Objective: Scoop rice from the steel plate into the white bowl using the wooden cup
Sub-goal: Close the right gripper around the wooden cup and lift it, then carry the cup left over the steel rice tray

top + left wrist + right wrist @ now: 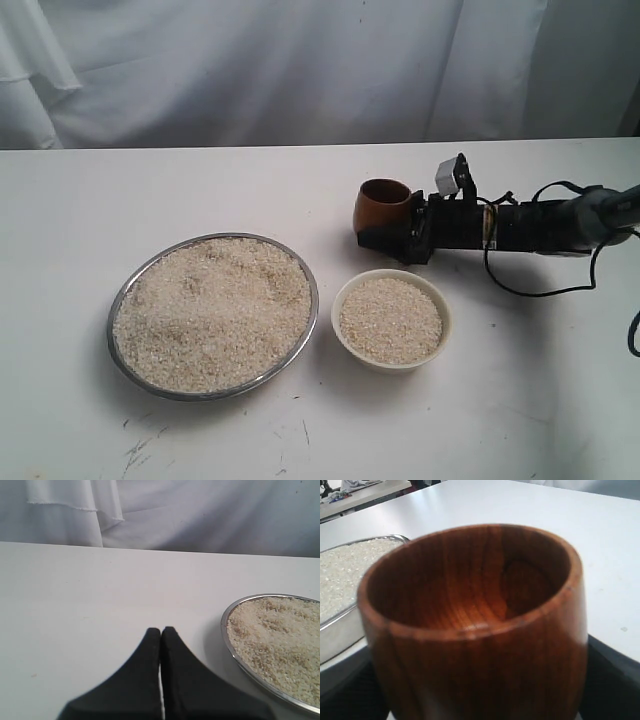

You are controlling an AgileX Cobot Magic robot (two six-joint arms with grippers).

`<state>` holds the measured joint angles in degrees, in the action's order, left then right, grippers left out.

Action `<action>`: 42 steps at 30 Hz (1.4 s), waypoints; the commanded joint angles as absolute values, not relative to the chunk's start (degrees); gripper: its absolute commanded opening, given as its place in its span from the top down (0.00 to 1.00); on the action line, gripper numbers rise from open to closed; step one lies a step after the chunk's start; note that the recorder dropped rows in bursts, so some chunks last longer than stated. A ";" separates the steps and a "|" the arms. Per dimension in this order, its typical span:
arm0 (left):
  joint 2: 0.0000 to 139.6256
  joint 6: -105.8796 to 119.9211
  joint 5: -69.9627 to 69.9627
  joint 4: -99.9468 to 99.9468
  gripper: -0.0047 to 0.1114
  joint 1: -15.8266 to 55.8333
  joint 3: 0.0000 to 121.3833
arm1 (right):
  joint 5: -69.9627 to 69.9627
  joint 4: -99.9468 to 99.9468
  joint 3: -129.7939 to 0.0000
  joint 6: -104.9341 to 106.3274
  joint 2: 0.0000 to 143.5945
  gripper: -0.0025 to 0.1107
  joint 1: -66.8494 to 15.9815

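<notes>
The right fingers hug the sides of the empty wooden cup, upright just beyond the white bowl; it looks light, hard and slippery, best held round its belly, while the left fingers are pressed together

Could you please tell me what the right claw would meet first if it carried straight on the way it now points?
Probably nothing soon: the right claw, closed around the wooden cup, points over bare table. The steel plate lies to one side, though depth is unclear.
</notes>
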<state>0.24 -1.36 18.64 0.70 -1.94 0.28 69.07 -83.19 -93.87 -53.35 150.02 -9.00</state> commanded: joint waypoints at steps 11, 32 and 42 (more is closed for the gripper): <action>0.00 -1.35 18.27 0.68 0.96 -1.77 0.00 | 47.79 -99.95 -94.12 -66.11 130.96 0.98 -17.07; 0.00 -1.35 18.27 0.68 0.96 -1.77 0.00 | 14.59 -99.95 -91.21 -50.17 123.25 0.98 -27.67; 0.00 -1.35 18.27 0.68 0.96 -1.77 0.00 | 8.01 -99.95 -81.04 -33.12 120.37 0.98 -31.73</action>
